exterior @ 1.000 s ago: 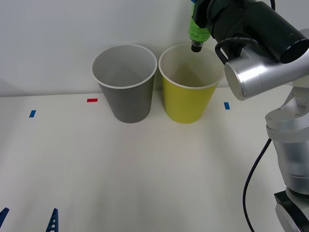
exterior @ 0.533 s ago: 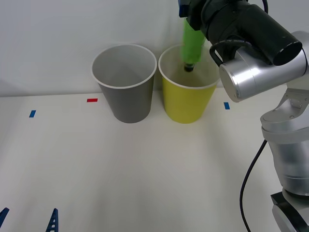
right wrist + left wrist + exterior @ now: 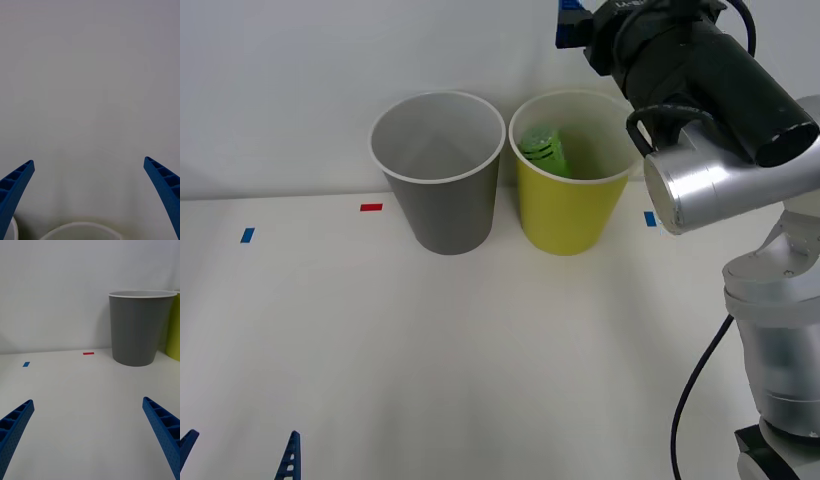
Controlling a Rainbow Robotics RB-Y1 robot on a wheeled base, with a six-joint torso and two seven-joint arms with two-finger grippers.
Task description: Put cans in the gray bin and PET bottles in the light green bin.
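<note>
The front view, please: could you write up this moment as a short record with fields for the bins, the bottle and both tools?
gray bin: upright on the table, nothing visible inside
light green bin: upright beside the gray bin, on its right
PET bottle: inside the light green bin, leaning on its wall
right tool: open, above the light green bin, holding nothing
left tool: open, low over the near table, idle
</note>
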